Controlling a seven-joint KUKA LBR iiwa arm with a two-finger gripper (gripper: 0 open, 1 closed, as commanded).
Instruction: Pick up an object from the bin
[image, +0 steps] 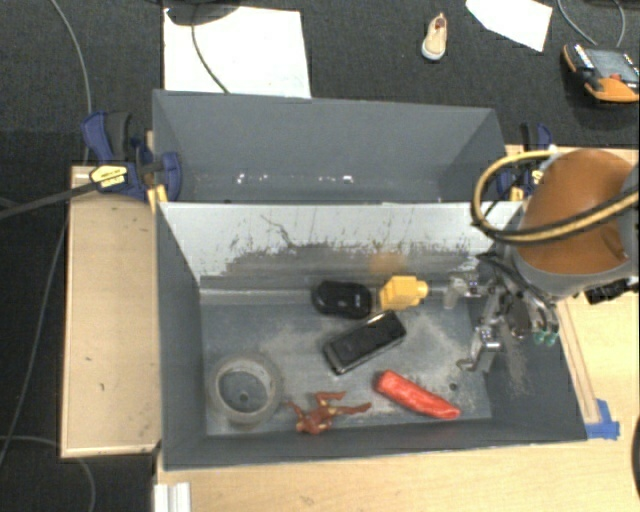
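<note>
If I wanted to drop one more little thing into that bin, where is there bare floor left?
The widest bare floor is at the left, between the bin's left wall, the clear tape roll and the black oval thing. The middle is crowded: black flat device, yellow piece, red thing. The gripper hangs at the right.

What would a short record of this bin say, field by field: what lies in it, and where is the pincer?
Container: grey metal bin
Pincer: pincer at the bin's right side, over bare floor
Nearest things: black flat box to its left; red long piece nearer the front wall
Back row: black oval thing beside yellow thing
Front left: clear ring; small orange-brown figure between the ring and the red piece
</note>
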